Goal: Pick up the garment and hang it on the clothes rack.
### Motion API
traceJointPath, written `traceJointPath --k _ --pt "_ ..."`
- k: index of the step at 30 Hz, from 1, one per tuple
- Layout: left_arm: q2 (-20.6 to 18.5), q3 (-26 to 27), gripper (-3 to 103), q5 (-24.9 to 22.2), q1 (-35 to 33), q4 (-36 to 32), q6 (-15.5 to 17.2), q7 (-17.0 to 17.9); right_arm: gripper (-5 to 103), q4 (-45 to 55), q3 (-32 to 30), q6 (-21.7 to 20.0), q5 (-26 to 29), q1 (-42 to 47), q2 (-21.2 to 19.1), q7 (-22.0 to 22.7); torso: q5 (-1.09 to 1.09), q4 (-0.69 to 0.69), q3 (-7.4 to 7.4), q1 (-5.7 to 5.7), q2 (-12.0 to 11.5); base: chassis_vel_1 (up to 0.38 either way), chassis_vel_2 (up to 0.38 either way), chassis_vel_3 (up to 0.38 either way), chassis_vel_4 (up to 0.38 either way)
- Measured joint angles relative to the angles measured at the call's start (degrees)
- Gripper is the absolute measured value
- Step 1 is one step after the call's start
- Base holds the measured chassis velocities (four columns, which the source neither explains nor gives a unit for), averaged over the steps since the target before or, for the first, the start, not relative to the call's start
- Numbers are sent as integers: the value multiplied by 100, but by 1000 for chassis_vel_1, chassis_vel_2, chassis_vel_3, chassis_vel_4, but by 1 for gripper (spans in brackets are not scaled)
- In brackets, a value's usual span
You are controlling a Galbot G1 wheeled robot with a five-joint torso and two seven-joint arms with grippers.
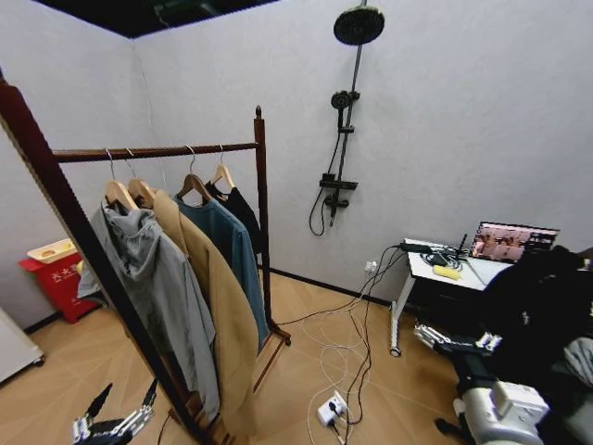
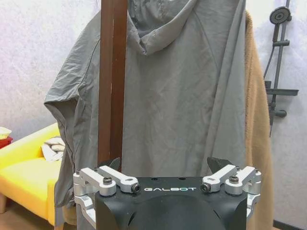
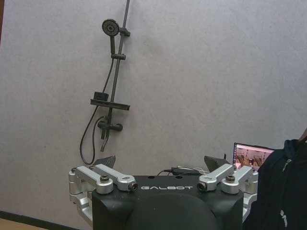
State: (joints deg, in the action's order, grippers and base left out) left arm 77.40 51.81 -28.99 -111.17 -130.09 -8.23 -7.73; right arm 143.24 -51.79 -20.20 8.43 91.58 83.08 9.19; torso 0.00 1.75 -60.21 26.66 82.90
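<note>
Garment [image 1: 243, 211] not yet on the clothes rack [image 1: 262, 213]; it is the black jacket by the desk. Left gripper [image 1: 116, 425] low beside the near post, fingers spread, empty, facing the grey hoodie [image 2: 192, 96]. Right gripper [image 1: 454, 341] out near the desk [image 1: 445, 269], spread too, empty. Right arm nearer; garment off to the right.

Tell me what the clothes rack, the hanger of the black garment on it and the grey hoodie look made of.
Clothes rack: dark reddish-brown wood, seemingly varnished, with a turned knob finial. The black garment on it hangs on a hanger of pale, plain-looking wood with a metal hook. Grey hoodie: thin woven fabric, matte and finely creased, possibly light nylon or cotton.
</note>
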Motion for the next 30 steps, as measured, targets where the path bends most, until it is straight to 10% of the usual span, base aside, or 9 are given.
traceJointPath --k 30 --pt "0 0 100 0 0 0 0 0 100 -1 -75 107 115 -45 18 30 -1 1 0 0 -1 -8 -155 -150 -10"
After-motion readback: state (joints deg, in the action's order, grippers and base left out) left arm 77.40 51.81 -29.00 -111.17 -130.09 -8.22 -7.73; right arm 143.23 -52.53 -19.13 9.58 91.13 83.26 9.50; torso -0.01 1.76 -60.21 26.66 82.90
